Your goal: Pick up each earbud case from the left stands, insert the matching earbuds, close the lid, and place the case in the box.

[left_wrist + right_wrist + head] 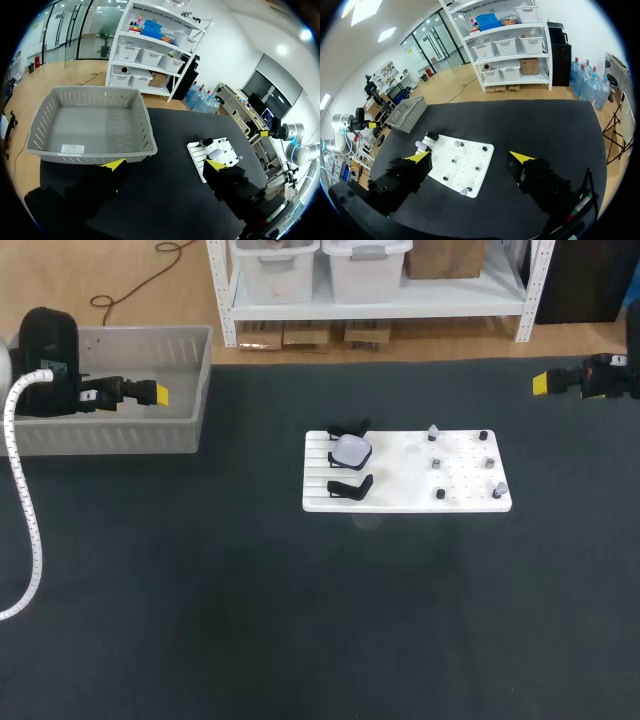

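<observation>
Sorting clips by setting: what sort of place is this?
Probably a robot test bench: left tool and right tool at a dark table with a white pegged board and grey bin.

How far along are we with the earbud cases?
Done: nothing that shows; the gray box holds no case. In hand: nothing; the left tool is open near the box, the right tool open, apart from the white board. Left: everything. One white earbud case sits on the black stands, and the small pieces on the board's pegs, likely the earbuds, are not inserted.
</observation>
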`<state>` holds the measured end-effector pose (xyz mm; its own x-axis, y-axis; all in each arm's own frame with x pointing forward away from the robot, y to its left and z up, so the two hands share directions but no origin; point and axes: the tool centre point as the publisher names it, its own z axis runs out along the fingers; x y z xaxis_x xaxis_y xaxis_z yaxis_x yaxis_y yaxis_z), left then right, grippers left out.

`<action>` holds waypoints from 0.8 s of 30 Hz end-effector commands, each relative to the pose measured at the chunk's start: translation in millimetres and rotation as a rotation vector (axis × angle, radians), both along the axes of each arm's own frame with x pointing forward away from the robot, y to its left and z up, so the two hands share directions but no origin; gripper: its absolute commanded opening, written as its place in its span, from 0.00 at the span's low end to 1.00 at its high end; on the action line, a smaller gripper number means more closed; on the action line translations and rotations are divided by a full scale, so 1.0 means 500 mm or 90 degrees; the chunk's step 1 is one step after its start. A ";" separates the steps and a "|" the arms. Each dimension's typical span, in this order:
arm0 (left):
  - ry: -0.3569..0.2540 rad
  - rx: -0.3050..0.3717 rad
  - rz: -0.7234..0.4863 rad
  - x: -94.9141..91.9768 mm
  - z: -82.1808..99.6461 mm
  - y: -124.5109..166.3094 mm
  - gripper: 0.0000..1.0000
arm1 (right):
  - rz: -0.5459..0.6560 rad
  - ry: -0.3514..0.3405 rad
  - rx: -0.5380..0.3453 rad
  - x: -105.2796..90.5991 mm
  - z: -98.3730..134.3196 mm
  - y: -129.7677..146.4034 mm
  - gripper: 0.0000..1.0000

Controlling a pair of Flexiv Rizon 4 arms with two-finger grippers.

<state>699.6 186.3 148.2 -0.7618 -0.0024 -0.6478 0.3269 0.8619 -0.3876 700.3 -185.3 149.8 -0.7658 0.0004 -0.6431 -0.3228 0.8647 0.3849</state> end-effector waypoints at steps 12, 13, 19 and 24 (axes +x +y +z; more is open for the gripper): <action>0.004 0.004 0.002 0.000 0.003 -0.002 1.00 | 0.000 0.000 -0.001 -0.001 0.000 0.000 1.00; 0.004 0.004 0.002 0.000 0.003 -0.002 1.00 | 0.000 0.000 -0.001 -0.001 0.000 0.000 1.00; -0.030 0.000 -0.051 -0.001 0.014 -0.020 1.00 | 0.000 0.000 -0.001 -0.001 0.000 0.000 1.00; -0.091 -0.021 -0.171 -0.002 0.032 -0.052 1.00 | 0.000 0.000 -0.001 -0.001 0.000 0.000 1.00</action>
<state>697.1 157.3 165.5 -0.6955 0.1374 -0.7053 0.4807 0.8185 -0.3146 700.3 -185.2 149.8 -0.7658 0.0004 -0.6431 -0.3227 0.8647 0.3849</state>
